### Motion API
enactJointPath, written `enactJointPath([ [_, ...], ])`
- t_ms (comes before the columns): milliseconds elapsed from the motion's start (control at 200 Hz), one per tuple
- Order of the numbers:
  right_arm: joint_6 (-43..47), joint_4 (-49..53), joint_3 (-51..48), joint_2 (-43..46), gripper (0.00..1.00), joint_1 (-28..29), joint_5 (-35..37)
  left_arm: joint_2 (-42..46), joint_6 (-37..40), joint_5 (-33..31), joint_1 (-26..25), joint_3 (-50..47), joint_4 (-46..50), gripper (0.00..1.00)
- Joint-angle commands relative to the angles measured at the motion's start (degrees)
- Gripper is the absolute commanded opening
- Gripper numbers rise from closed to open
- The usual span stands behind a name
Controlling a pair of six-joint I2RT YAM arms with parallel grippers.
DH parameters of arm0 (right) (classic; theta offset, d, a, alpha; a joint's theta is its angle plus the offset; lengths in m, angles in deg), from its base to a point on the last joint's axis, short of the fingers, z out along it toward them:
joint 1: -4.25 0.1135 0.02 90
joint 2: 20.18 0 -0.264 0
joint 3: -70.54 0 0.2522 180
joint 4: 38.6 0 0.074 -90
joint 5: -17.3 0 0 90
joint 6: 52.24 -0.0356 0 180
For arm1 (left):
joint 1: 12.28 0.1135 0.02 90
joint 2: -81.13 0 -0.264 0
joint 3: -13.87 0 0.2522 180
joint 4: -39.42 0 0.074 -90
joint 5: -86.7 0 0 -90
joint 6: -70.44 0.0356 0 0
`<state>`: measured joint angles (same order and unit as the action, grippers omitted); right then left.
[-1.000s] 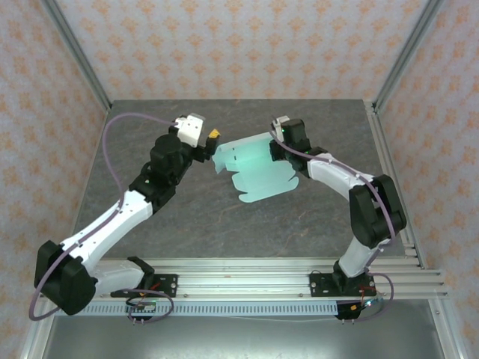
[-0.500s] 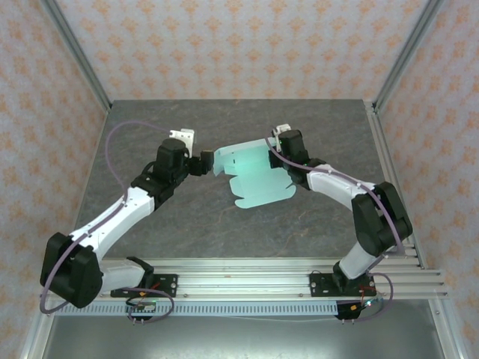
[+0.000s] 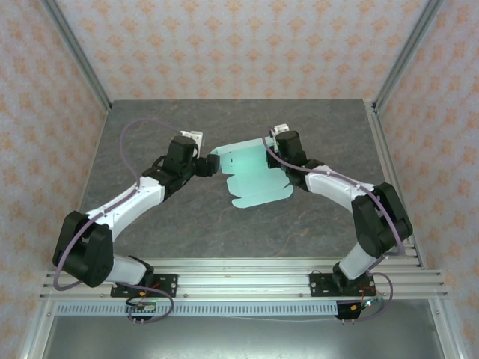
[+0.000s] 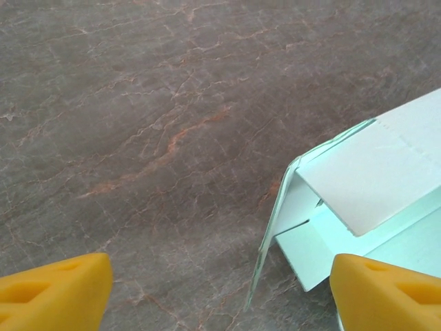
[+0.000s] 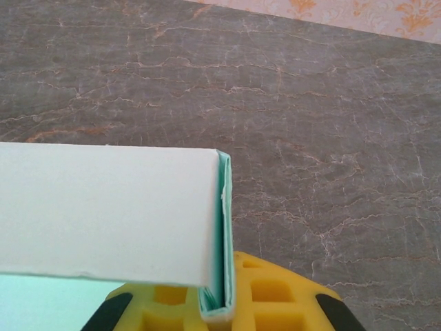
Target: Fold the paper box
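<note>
Here the right end effector pinches a raised wall of the paper box; the spread left end effector should straddle its corner squarely before closing.

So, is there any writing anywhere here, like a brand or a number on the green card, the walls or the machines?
No text can be read anywhere.
paper box: plain mint card, with no print on the faces seen in the wrist views either.
wallpaper: orange ornaments only, no letters.
small circuit boards at the near edge: any marking is too small to read.
</note>
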<state>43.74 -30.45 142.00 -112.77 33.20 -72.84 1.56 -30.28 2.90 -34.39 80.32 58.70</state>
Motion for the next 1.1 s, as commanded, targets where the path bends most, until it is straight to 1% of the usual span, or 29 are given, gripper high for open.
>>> enactJointPath([
  [0,-0.7,0.3,0.2,1.8,0.0,0.2,1.7,2.2,-2.6,3.0,0.4,1.8,0.0,0.81],
  [85,-0.6,0.3,0.0,1.9,0.0,0.3,1.7,5.2,-3.9,4.1,0.8,1.8,1.1,0.83],
  [180,-0.6,-0.1,-0.4,2.0,0.0,0.2,1.7,6.7,-4.2,2.7,1.1,2.9,3.3,0.84],
  [265,-1.0,-0.1,-0.4,2.0,0.0,0.2,1.3,4.7,-3.4,2.0,1.4,5.2,6.1,0.82],
  [405,-1.6,0.5,0.0,2.1,0.0,0.2,1.0,1.1,-2.2,4.0,1.4,8.0,6.5,0.78],
  [530,-1.9,0.8,0.1,2.5,0.0,0.3,0.7,-2.4,-0.5,3.4,1.4,11.1,9.1,0.68],
  [591,-1.9,0.8,0.0,2.6,0.0,0.3,0.8,-3.5,-0.1,3.6,1.5,11.6,9.4,0.67],
  [676,-2.0,0.9,0.0,2.6,0.0,0.2,0.8,-4.7,0.3,3.6,1.4,12.1,9.9,0.68],
  [801,-2.0,1.1,0.2,2.4,0.0,0.2,0.7,-5.5,0.8,3.6,1.5,11.9,10.1,0.74],
  [951,-2.0,1.3,0.5,2.3,0.0,0.3,0.3,-6.8,1.3,2.4,1.5,11.7,10.1,0.74],
  [1091,-2.2,1.3,0.6,2.3,0.0,0.2,-0.5,-8.0,1.2,2.9,1.5,11.9,9.1,0.74],
])
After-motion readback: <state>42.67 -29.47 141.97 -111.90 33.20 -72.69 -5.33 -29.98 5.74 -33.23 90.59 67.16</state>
